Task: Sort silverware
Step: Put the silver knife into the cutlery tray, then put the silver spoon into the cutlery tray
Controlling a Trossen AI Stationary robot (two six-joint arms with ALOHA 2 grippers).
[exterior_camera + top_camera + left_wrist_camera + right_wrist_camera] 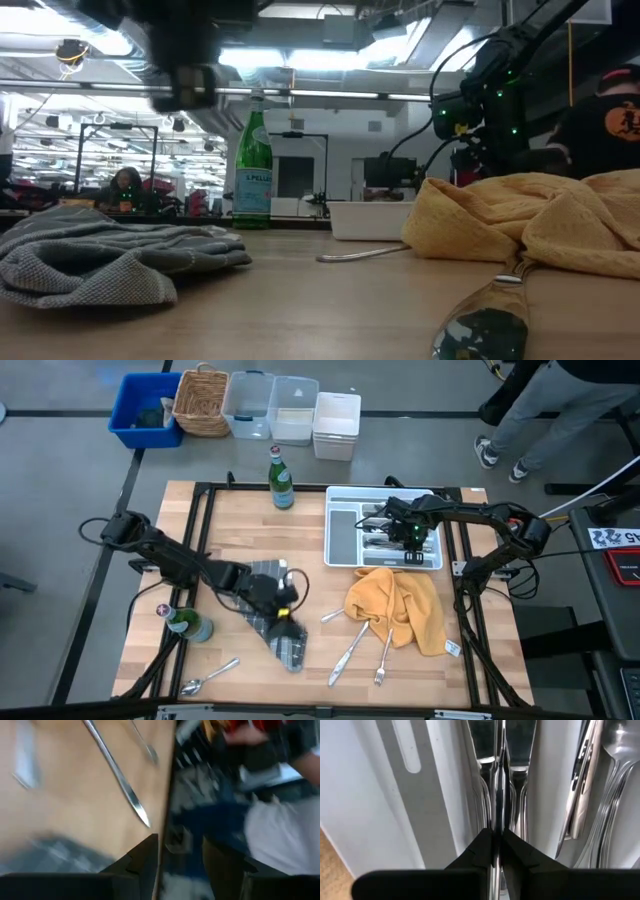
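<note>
the right gripper point(412, 543) is down inside the white compartmented plastic tray point(343, 538), which sits near the tabletop's far right edge. in the right wrist view its two dark fingers point(482, 851) are drawn almost together on the thin edge of a shiny metal piece of silverware point(498, 780), standing in a compartment that already holds several knives point(520, 815); the neighbouring compartment holds spoons point(615, 780) and other handles.

the left gripper point(283, 600) rests over a crumpled grey checked cloth point(268, 622) near the middle of the tabletop, toward its front edge, with its fingers partly open and nothing between them.

a rumpled mustard-yellow cloth point(400, 602) lies just in front of the tray. loose silver-coloured pieces lie at its front edge: a knife point(350, 651), a fork point(383, 656) and a shorter piece point(332, 615) beside the cloth. a spoon point(208, 677) lies near the front left corner.

a green glass bottle point(281, 478) stands upright at the far edge beside the tray, and a second green bottle point(184, 622) stands upright near the left edge.
</note>
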